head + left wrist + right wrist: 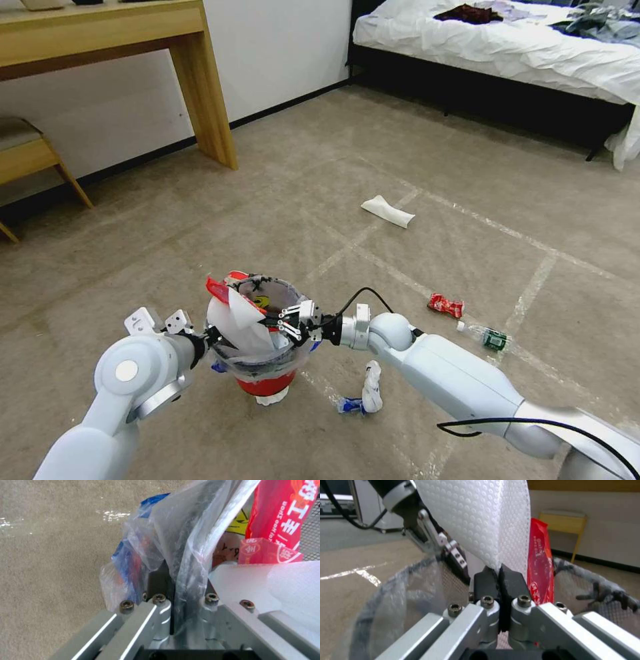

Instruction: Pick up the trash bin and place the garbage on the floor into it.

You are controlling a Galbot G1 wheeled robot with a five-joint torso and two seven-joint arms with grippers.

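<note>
The red trash bin [267, 381], lined with a clear bag [186, 542], is low over the beige floor [133, 253]. My left gripper [210, 337] is shut on its rim and bag [171, 580]. My right gripper [281, 325] reaches over the opposite rim, shut on a white slipper [476, 517] standing in the bin's mouth [245, 327]. A red wrapper [217, 290] [538, 562] [280, 517] sticks up inside. Garbage on the carpet: another white slipper [387, 211], a red wrapper [445, 305], a small bottle [490, 337], and crumpled white paper [369, 390].
A wooden desk [213, 100] and a low stool [27, 153] stand at the back left wall. A bed [500, 47] with heaped clothes is at the back right. Shiny tape lines [533, 287] cross the carpet.
</note>
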